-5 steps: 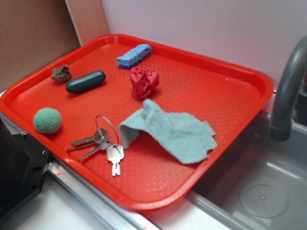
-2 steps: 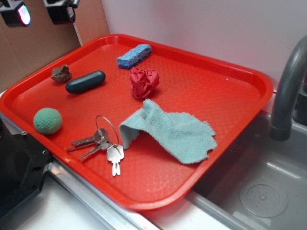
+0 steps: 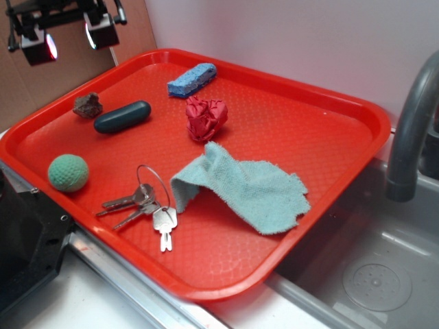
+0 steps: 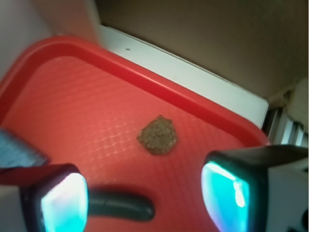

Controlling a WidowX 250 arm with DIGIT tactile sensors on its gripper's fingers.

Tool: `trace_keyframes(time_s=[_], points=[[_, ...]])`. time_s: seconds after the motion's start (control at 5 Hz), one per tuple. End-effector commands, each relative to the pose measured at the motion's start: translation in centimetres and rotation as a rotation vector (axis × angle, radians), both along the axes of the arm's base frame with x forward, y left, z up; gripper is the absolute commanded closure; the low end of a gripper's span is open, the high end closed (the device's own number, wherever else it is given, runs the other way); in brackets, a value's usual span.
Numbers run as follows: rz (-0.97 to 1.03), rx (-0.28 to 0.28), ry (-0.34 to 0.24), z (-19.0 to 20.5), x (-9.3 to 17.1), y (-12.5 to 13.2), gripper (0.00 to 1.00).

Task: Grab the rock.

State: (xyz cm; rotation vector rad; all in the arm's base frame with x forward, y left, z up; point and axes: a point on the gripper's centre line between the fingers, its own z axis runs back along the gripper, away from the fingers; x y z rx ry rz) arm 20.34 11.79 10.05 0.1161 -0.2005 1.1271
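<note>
Gripper (image 3: 68,40) hangs above the tray's (image 3: 357,110) far-left corner, jaws apart, nothing btwn them. Rock (image 3: 88,105) sits below on bare tray floor near the left rim; wrist view shows open red surface all round the rock (image 4: 158,135), rim behind it. Closest obstacle: dark teal capsule (image 3: 122,116), just beside the rock twd tray centre, not touching. Red wad (image 3: 206,118) and blue sponge (image 3: 192,79) well apart, nearer the far edge. Green ball (image 3: 68,172) near the left-front edge, clear of the rock. Keys (image 3: 147,205) and cloth (image 3: 247,188) lie twd the near edge. Faucet (image 3: 411,130) stands past the tray's right edge.
</note>
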Motion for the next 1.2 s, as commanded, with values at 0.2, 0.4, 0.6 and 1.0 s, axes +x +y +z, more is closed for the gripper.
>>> trace_keyframes(time_s=[0.2, 0.4, 0.6, 1.0], points=[[0.020, -0.062, 0.022, -5.5, 0.4, 3.6, 0.00], [0.023, -0.085, 0.055, -6.8, -0.4, 3.1, 0.00], [0.016, -0.101, 0.087, -7.5, -0.4, 2.8, 0.00], [-0.149, -0.084, 0.135, -5.4, -0.1, 2.5, 1.00]])
